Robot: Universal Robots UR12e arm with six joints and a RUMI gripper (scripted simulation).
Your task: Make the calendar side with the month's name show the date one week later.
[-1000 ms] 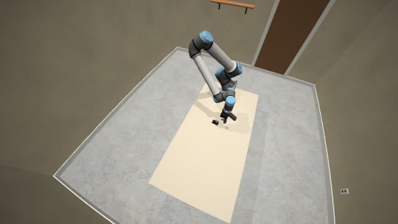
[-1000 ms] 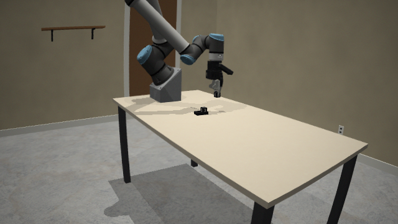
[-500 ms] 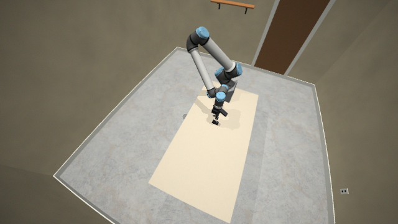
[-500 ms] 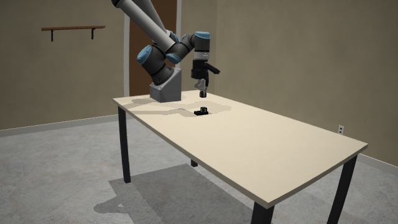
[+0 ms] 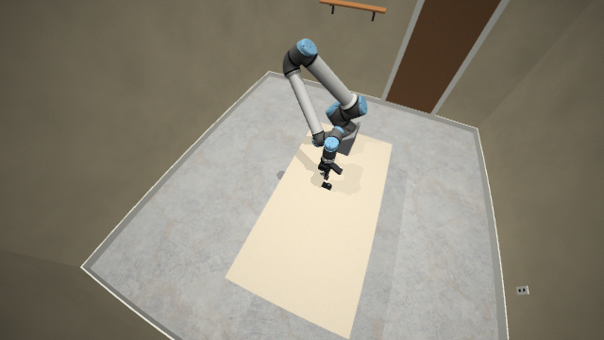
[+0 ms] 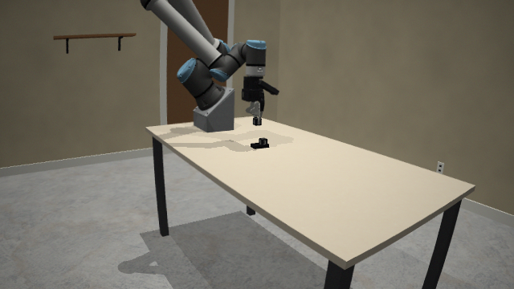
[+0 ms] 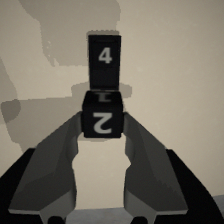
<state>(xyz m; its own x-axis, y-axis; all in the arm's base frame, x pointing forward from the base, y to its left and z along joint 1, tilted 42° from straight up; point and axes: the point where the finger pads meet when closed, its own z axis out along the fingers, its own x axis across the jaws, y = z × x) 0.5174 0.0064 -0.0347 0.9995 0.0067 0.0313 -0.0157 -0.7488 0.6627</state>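
Calendar tray is sitting on the tabletop, with one black cube standing in it, showing you a white 4 on top. Your gripper is clamping the other black cube, one finger on each side, and holding it above the table. From the wrist you're seeing an inverted 2 on that cube and probably a 1 on the darker adjoining face, though that one's dim.

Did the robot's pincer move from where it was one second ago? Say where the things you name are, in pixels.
Yes! In the outside view, the pincer [image 5: 326,177] [image 6: 257,117] [image 7: 103,113] went left. It was up to the right of the tray [image 5: 325,186] [image 6: 254,146] [image 7: 104,79]; now it's above it.
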